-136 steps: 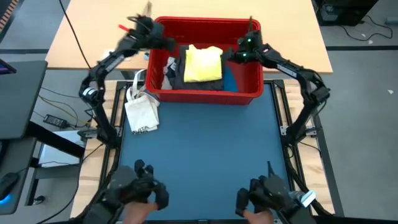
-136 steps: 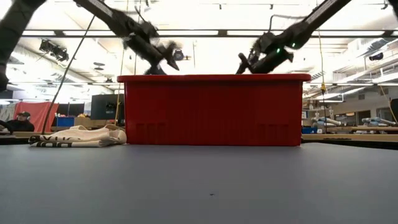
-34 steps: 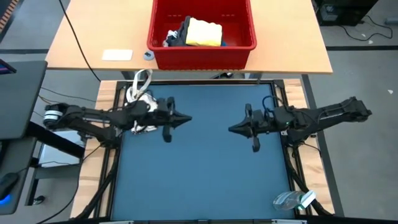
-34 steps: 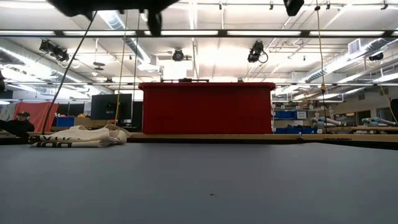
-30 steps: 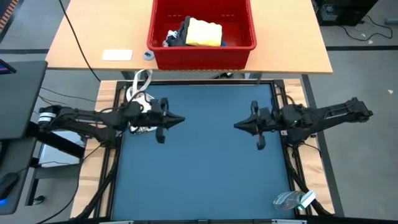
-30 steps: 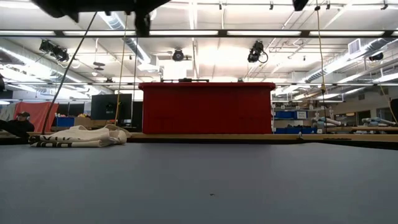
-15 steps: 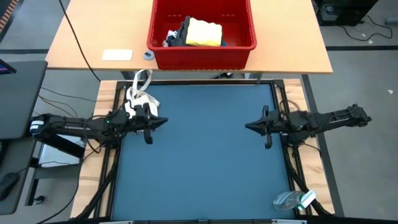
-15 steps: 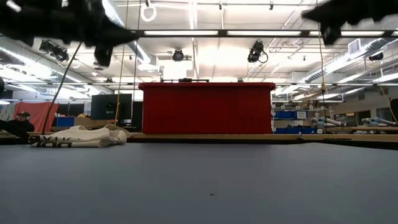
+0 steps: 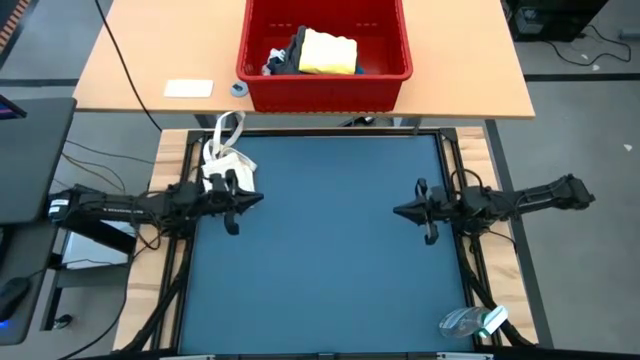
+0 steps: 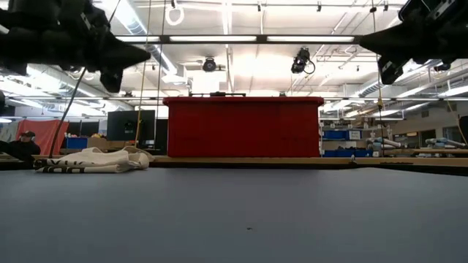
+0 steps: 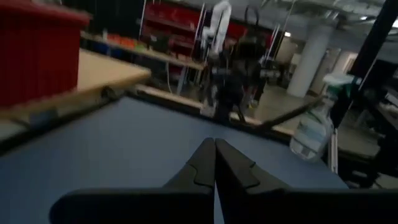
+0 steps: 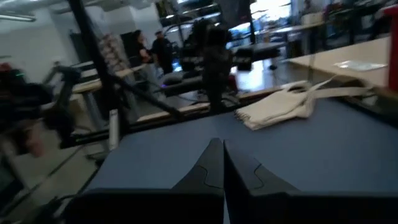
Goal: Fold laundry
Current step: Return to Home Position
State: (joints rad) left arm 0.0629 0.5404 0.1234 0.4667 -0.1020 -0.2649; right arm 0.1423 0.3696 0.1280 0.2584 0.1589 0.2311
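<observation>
**Arms pulled back, laundry in basket**

Since a second ago both arms have drawn outward from the middle of the blue mat. The left gripper hangs at the mat's left edge, fingers pressed together on nothing, just beside the white bag. On the wooden table the red basket holds the folded yellow T-shirt against a dark grey garment. The right gripper hovers near the mat's right edge, closed and empty

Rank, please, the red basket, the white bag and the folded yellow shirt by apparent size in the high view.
1. red basket, clearly the largest.
2. yellow shirt and white bag: they look about alike, so I leave them unranked.
</observation>
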